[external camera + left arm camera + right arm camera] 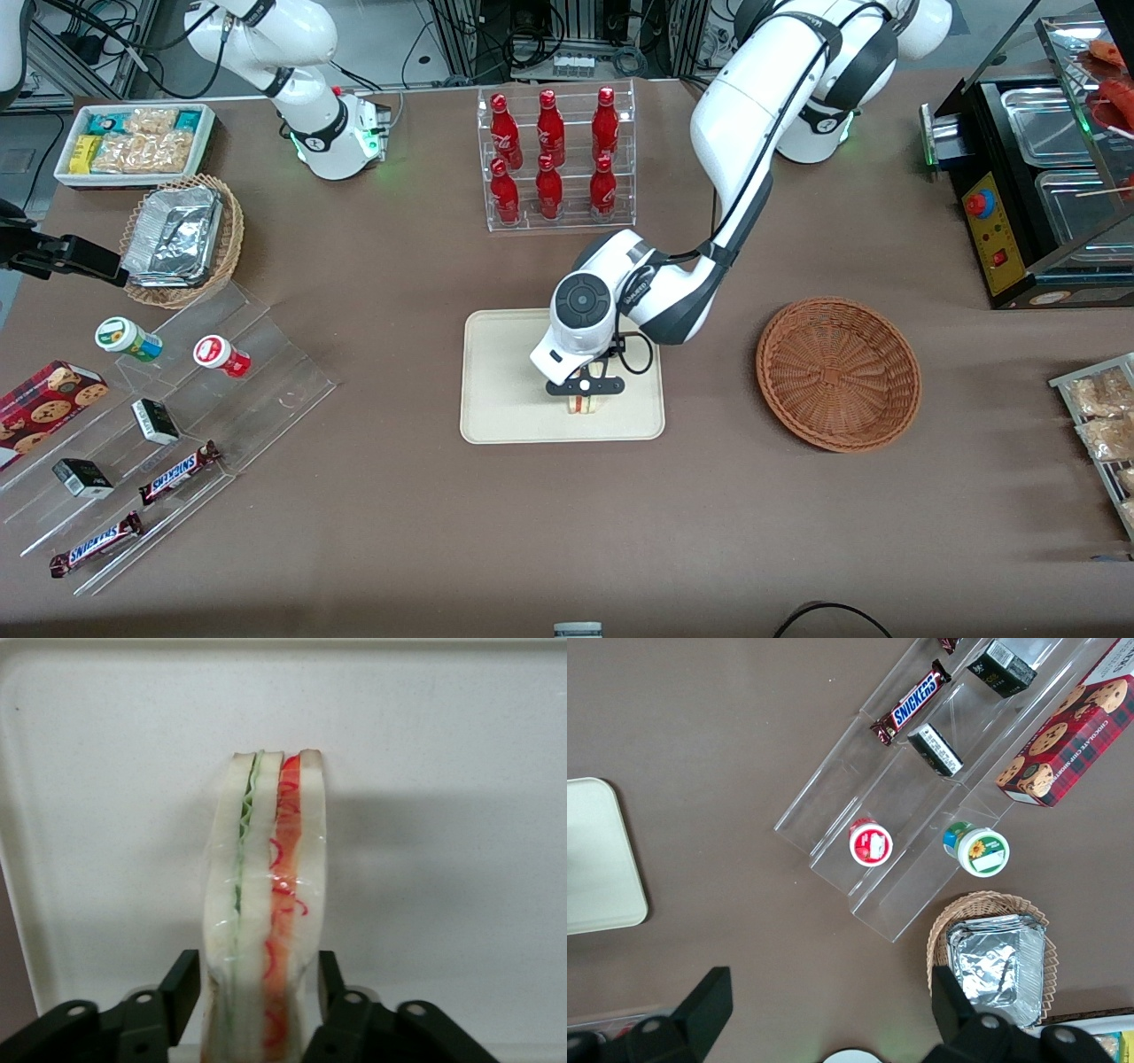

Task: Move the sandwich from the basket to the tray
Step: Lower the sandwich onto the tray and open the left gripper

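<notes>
The front view is looking steeply down over the whole counter (372, 532). The left wrist camera is peering closely past its hand (252, 992) onto the tray (496, 372), which the right wrist view is also catching.

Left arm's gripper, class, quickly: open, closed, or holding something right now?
Left arm's gripper: closed on the triangular white-bread sandwich, jaws pressing both bread faces, above the flat cream-beige rectangular tray.

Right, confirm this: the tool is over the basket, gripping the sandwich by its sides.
Not quite. The tool grips the sandwich by its sides, but over the tray, not the basket, which sits apart toward the working arm's end of the table with nothing in it. The front view shows this.
</notes>
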Robot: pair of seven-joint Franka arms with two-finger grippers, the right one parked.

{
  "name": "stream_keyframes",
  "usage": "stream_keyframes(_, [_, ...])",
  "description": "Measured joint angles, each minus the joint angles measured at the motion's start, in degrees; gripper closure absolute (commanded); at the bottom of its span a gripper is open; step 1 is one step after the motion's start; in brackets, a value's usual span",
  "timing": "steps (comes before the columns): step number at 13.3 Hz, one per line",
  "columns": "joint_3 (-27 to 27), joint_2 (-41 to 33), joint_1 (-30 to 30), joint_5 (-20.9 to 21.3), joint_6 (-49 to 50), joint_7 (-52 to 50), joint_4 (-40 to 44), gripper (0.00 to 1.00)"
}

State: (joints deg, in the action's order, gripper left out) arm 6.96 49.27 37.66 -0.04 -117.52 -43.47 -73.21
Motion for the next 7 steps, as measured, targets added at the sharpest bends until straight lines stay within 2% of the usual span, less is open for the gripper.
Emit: stream_keyframes(7, [0.0,-0.1,0.1,0.0,0.3,-0.4,1.0,0.0])
